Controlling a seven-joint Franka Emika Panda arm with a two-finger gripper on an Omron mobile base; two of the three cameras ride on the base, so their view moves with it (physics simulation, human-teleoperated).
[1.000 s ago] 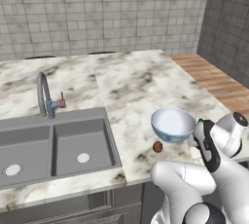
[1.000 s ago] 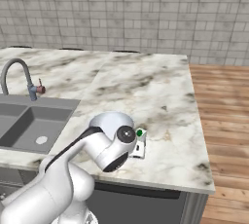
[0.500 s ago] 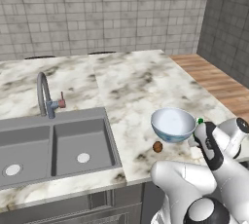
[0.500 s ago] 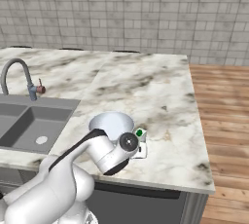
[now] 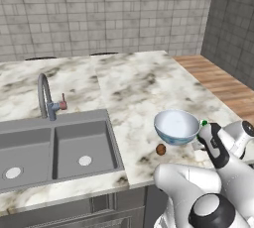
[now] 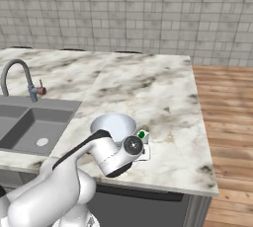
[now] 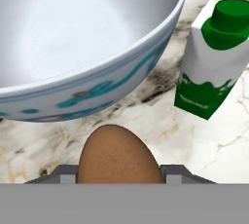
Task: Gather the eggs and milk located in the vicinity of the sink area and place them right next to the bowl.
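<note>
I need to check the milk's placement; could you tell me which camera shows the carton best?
The hand view: the milk carton stands whole and upright beside the bowl. Both base views show only part of it behind the arm.

two eggs [image 7: 119, 155], one milk carton [image 7: 213, 55], one bowl [image 7: 92, 79], one double-basin sink [image 5: 49, 147], one faucet [image 5: 45, 95]

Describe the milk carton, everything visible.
The milk carton is small, with a white upper body, a green splash pattern on its lower part and a round green cap on a sloped top. It looks like printed card. It stands upright on the marble counter beside the bowl, apart from it, with nothing gripping it.
</note>
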